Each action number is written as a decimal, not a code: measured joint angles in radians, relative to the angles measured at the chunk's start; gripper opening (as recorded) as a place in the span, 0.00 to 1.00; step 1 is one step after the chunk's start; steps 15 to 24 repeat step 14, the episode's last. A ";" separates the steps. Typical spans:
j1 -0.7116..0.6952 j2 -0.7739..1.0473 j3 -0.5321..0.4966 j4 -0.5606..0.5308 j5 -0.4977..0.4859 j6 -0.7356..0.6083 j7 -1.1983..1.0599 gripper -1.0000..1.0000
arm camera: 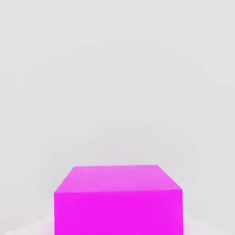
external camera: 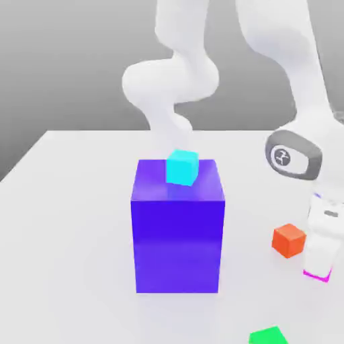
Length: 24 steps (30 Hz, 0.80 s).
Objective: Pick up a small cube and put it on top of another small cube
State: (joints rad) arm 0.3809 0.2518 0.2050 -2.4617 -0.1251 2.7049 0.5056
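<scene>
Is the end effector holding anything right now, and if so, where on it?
The end effector is shut on the magenta cube, low on the table beside the orange cube. Which faces it grips can't be told.

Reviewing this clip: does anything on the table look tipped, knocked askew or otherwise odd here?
Nothing stands out. The cyan cube sits square on the blue-violet block; the orange cube and green cube lie flat on the table. The hand is down over the magenta cube.

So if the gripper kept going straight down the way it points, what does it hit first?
The pink cube: the gripper points down and is already low around it, so little else lies between. Below the cube comes the table.
</scene>
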 joint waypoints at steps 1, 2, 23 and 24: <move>-0.027 0.002 -0.014 0.032 0.014 -0.029 -0.018 0.00; -0.054 0.007 -0.030 0.066 0.026 -0.058 -0.036 0.00; -0.172 0.173 -0.129 0.242 0.061 -0.063 -0.102 1.00; -0.172 0.173 -0.129 0.242 0.061 -0.063 -0.102 1.00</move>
